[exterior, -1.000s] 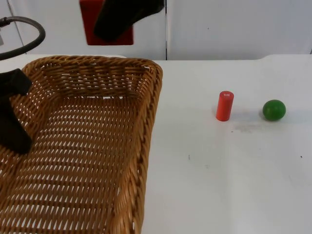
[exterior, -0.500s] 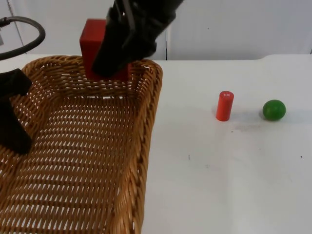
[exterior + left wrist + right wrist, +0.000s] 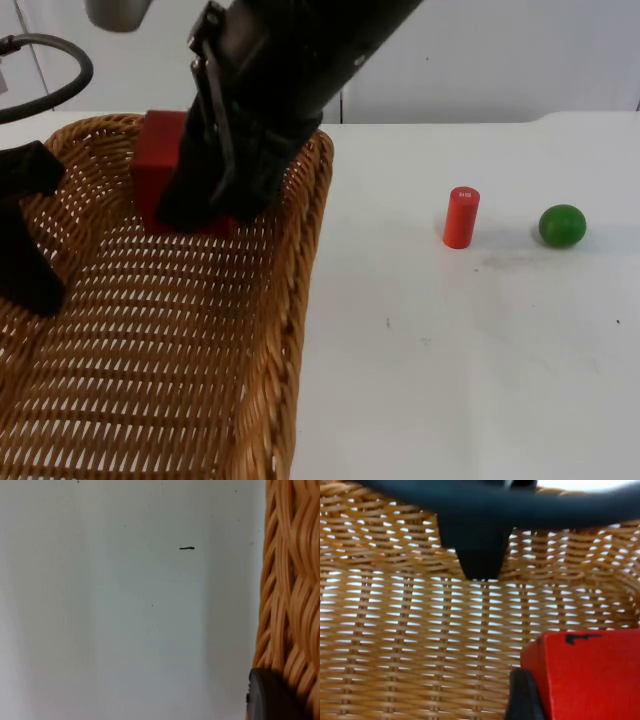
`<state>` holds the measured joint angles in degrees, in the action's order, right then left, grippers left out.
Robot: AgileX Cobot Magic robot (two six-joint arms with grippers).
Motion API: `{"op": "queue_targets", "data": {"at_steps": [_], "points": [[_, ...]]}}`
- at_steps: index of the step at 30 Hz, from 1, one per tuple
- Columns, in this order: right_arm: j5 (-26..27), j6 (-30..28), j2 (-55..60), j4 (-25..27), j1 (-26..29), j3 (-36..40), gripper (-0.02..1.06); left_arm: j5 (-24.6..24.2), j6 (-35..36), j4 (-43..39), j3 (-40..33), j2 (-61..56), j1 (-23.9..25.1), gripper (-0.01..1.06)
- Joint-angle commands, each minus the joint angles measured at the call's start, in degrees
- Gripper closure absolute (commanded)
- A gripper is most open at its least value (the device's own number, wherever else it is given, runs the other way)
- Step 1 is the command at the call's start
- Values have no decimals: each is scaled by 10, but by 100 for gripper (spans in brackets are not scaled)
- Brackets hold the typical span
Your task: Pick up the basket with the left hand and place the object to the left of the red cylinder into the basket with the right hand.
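The wicker basket fills the table's left side, and my left gripper is shut on its left rim. In the left wrist view the woven rim runs beside a black fingertip. My right gripper reaches low over the basket's far end, shut on a red block. The right wrist view has the red block against a fingertip, well above the basket's woven floor. The red cylinder stands upright on the table to the right.
A green ball lies right of the red cylinder. White table spreads in front of both. The grey partition wall closes off the back. A small dark mark is on the table by the basket.
My right gripper has come down and to the left with the red block, from above the basket's far rim to lower down over its far end. Basket, cylinder and ball have not moved.
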<state>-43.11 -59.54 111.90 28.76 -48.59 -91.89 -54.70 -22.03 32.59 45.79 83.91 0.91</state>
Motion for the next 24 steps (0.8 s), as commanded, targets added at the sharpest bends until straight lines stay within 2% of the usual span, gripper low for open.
{"op": "queue_targets", "data": {"at_steps": [1, 7, 10, 11, 12, 13, 15, 16, 18, 20, 24], "points": [[18, -3, 5, 9, 0, 10, 105, -4, -1, 9, 2, -7, -3, 105], [43, 0, 19, 14, 0, 26, 103, -4, -1, 10, 2, -7, -3, 105], [43, 7, 19, 14, 0, 32, 91, -4, -1, 11, 2, -7, -3, 105], [43, 7, 19, 14, 0, 32, 91, -4, -1, 11, 2, -7, -3, 105], [43, 10, 19, 14, 0, 32, 85, -4, -1, 11, 2, -7, -3, 105], [43, 10, 19, 14, 0, 32, 71, -4, -1, 11, 2, -7, -3, 105], [43, 16, 19, 14, 0, 31, 48, -4, -1, 11, 2, -7, -3, 105], [43, 16, 19, 14, 0, 31, 48, -4, -1, 11, 2, -7, -3, 105], [43, 22, 14, 14, 0, 31, 22, -4, -1, 11, 2, -7, -3, 105], [43, 24, 2, 14, 0, 31, 1, -4, -1, 11, 2, -7, -3, 105], [43, 24, -30, 14, 0, 31, -1, -4, -1, 11, 2, -7, -3, 105]]}}
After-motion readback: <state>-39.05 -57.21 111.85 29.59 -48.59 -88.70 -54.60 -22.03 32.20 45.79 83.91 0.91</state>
